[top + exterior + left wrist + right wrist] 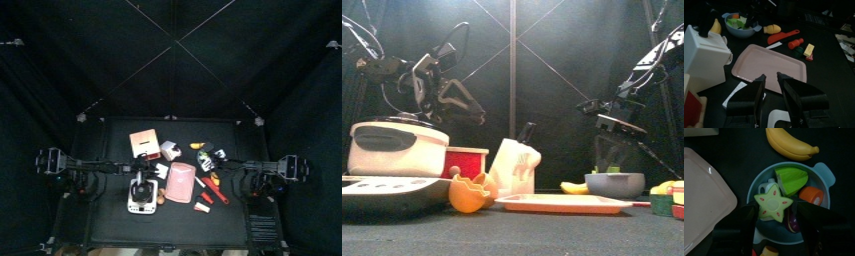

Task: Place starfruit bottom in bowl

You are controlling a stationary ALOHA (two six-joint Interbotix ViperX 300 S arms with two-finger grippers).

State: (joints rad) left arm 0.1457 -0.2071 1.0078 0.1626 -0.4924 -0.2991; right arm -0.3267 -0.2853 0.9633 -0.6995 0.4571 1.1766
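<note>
The right end effector (779, 228) is closed on the glossy five-pointed starfruit bottom (773, 204) in the blue bowl (825, 175).

We see starfruit bottom (773, 204) smooth, glossy plastic; blue bowl (826, 176) matt plastic; pink tray (771, 64) smooth, faint sheen; banana (791, 145) glossy plastic; table (724, 143) matt black.

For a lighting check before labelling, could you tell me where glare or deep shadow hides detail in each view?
Top view: table dark, items small. Front view: pink tray evenly lit, curtains black. Left wrist view: left gripper in shadow. Right wrist view: starfruit bright in the blue bowl, glare streak on the tray rim.
</note>
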